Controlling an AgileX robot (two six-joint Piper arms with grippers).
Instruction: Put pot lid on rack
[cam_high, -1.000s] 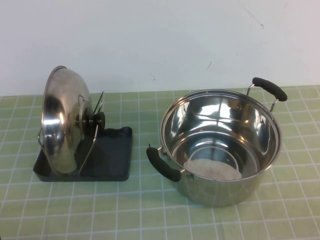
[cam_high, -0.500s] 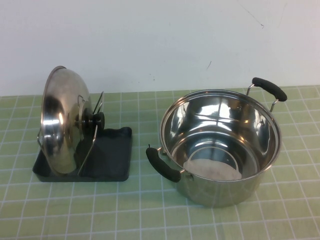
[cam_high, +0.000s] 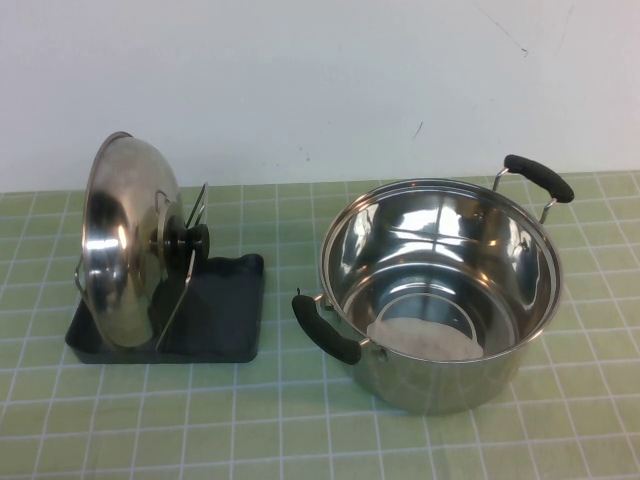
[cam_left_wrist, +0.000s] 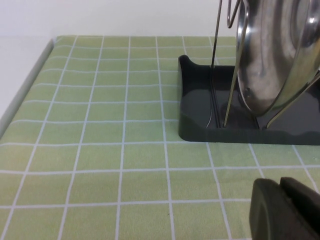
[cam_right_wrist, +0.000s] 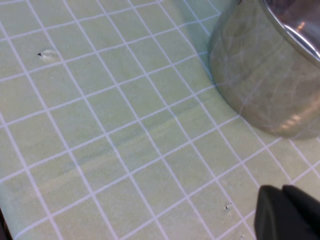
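Observation:
The shiny domed pot lid stands on edge in the rack, leaning among the wire uprights, its black knob facing right. In the left wrist view the lid stands in the dark tray. My left gripper is shut and empty, well above the table a short way from the rack's tray. My right gripper is shut and empty, over the table near the pot's outer wall. Neither gripper shows in the high view.
The deep steel pot with two black handles stands open at the right of the green checked cloth. A white wall runs behind. The table's edge shows in the left wrist view.

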